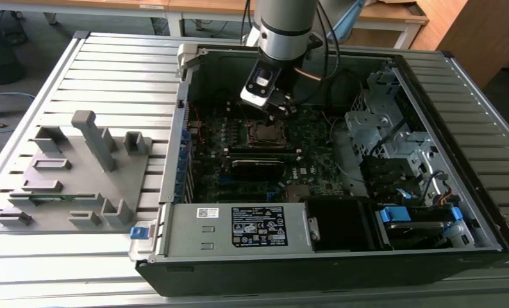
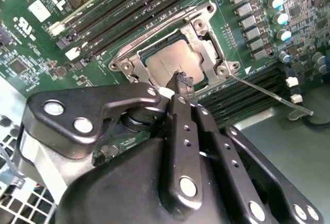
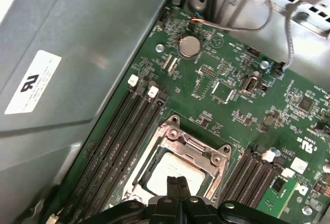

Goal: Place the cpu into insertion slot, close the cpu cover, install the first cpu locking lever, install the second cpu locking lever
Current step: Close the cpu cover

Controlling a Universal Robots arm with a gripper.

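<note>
The cpu (image 2: 170, 63) lies flat in the insertion slot (image 2: 124, 61) on the green motherboard. Its dull metal top shows through the window of the cpu cover (image 2: 209, 41), which lies down over the chip's edges. A thin locking lever (image 2: 273, 96) sticks out from one corner of the socket, over the memory slots. My gripper (image 2: 181, 79) hovers just above the edge of the cpu, its black fingers pressed together and empty. In the first wrist view the fingertips (image 3: 173, 184) hang over the cpu (image 3: 154, 175) and cover (image 3: 198, 149). In the exterior view the gripper (image 1: 277, 110) is above the socket (image 1: 267, 133).
Long black memory slots (image 2: 134, 7) flank the socket on both sides. A silver box with a white label (image 1: 237, 228) fills the case's near side. A drive cage (image 1: 392, 135) and cables stand at the exterior view's right. A grey fixture (image 1: 75, 173) lies outside the case.
</note>
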